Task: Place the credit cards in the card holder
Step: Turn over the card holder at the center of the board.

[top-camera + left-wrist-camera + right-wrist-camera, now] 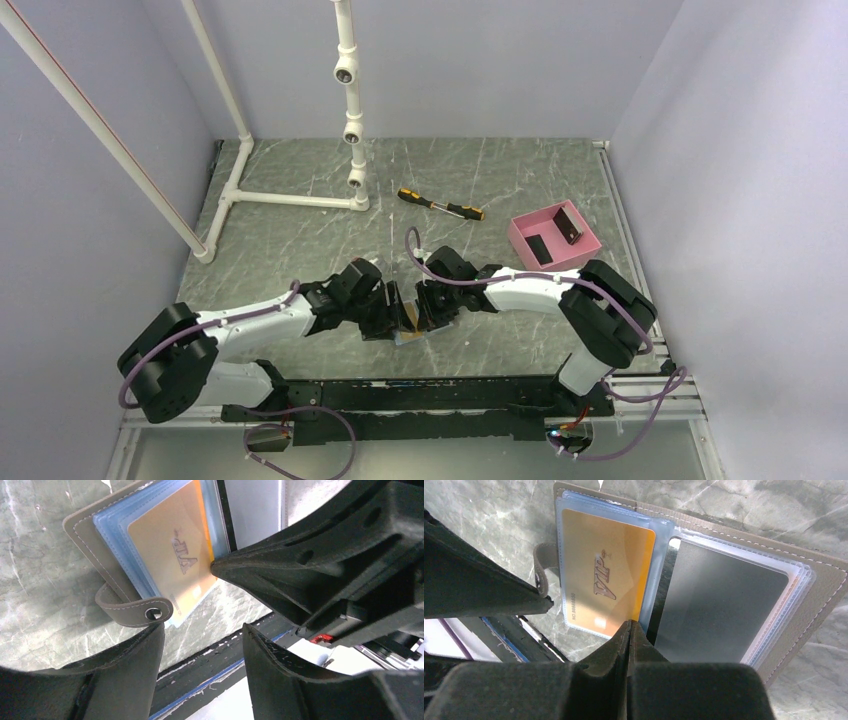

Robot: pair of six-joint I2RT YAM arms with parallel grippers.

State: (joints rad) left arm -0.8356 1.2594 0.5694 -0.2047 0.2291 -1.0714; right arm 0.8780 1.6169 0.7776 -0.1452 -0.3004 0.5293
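Note:
The card holder (409, 326) lies open on the marble table between my two grippers. Its grey cover (820, 584) frames light blue sleeves. An orange card (604, 580) sits in the left sleeve and a dark grey card (719, 605) in the right one. My right gripper (629, 625) is shut, and its tip rests at the orange card's edge by the fold. In the left wrist view that same tip touches the orange card (170, 545). My left gripper (202, 630) is open just below the holder's snap strap (135, 612), with nothing between its fingers.
A pink tray (558, 263) at the right holds two dark cards (541, 247). A yellow-and-black screwdriver (440, 204) lies behind the grippers. A white pipe frame (290, 198) stands at the back left. A black rail (430, 385) runs along the near edge.

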